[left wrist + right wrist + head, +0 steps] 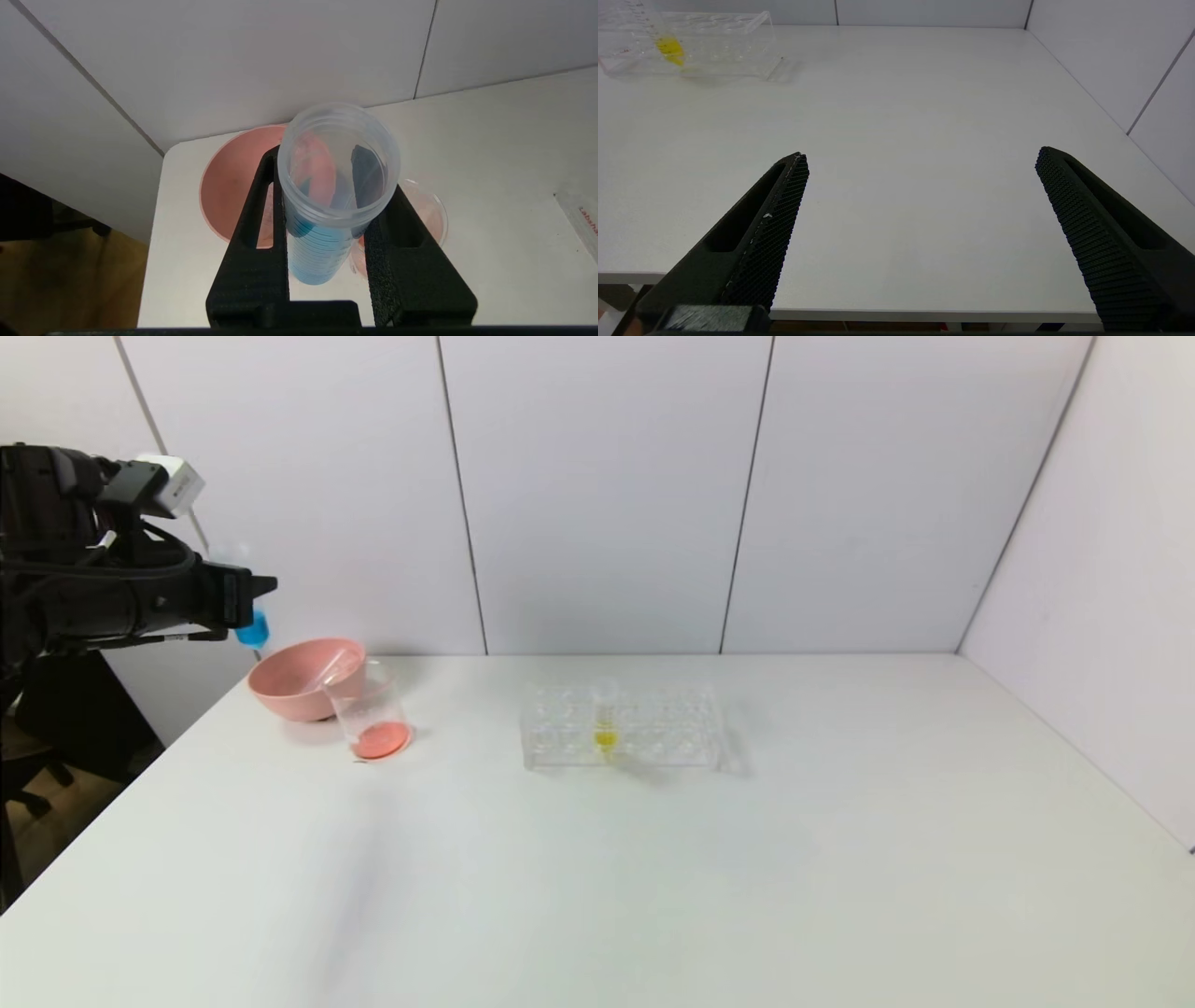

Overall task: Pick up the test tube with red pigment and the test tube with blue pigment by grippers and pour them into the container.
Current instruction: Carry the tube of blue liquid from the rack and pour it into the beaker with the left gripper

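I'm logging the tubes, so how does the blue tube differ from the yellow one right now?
The blue tube is clamped in the left tool, raised above the pink bowl; the yellow tube stands in the rack on the table. Their liquids are blue versus yellow. Both are clear and uncapped.

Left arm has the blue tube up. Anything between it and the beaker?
Nothing visible blocks it. The left gripper holds the test tube with blue pigment in the air above the pink bowl, and the container stands open-topped beside that bowl, red liquid already in it.
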You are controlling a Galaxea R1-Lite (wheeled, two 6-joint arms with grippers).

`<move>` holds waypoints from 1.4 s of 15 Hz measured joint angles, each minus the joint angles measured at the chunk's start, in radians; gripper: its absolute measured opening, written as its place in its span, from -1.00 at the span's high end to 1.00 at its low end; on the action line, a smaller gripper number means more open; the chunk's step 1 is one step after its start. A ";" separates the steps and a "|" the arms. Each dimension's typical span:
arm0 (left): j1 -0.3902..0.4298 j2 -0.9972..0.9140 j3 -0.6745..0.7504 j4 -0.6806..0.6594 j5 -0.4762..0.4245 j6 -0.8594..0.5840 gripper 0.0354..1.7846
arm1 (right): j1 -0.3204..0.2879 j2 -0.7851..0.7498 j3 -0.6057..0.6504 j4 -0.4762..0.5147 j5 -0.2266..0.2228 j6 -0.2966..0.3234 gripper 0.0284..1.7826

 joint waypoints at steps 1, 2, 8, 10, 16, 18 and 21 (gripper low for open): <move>0.002 -0.001 -0.024 0.050 -0.002 0.040 0.50 | 0.000 0.000 0.000 0.000 0.000 0.000 -0.99; 0.004 -0.001 -0.047 0.103 -0.003 0.089 0.50 | 0.000 0.000 0.000 0.000 0.000 0.000 -0.99; 0.017 0.021 -0.123 0.253 -0.006 0.307 0.50 | 0.000 0.000 0.000 0.000 0.000 0.000 -0.99; 0.017 0.036 -0.127 0.253 -0.039 0.320 0.50 | 0.000 0.000 0.000 0.000 0.000 0.000 -0.99; 0.030 0.098 -0.177 0.307 -0.125 0.479 0.50 | -0.001 0.000 0.000 0.000 0.000 0.000 -0.99; 0.044 0.110 -0.211 0.363 -0.130 0.553 0.50 | 0.000 0.000 0.000 0.000 0.000 0.000 -0.99; 0.059 0.132 -0.265 0.454 -0.184 0.628 0.50 | 0.000 0.000 0.000 0.000 0.000 0.000 -0.99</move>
